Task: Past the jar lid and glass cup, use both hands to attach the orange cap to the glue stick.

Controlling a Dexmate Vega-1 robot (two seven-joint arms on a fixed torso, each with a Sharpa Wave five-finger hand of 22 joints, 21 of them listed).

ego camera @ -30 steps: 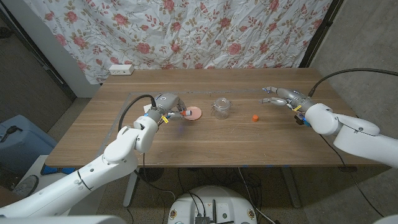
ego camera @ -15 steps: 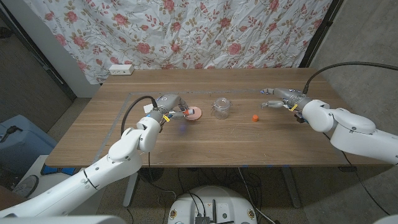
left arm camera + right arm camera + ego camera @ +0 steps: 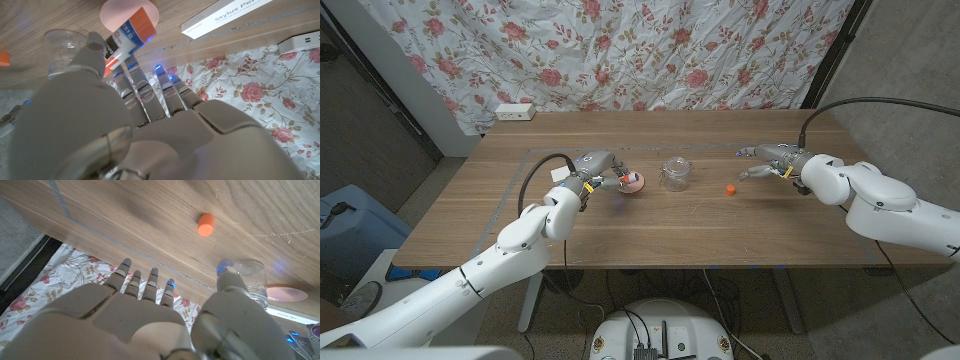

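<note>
My left hand (image 3: 595, 165) holds the glue stick (image 3: 129, 38), a white and orange tube with a dark label, just above the pink jar lid (image 3: 633, 182). The glue stick (image 3: 628, 179) points toward the glass cup (image 3: 674, 173), which stands just right of the lid. The small orange cap (image 3: 731, 188) lies on the table right of the cup; it also appears in the right wrist view (image 3: 205, 224). My right hand (image 3: 767, 157) hovers open, fingers spread, a little right of and behind the cap, touching nothing.
A white power strip (image 3: 515, 112) lies at the table's back left, by the floral curtain (image 3: 650, 50). A white box printed with "Stylus Pen" (image 3: 225, 16) lies near the lid. The wooden table (image 3: 660, 235) has bare room in front.
My right hand has moved left toward the orange cap. My left hand has shifted slightly right with the glue stick, over the jar lid.
</note>
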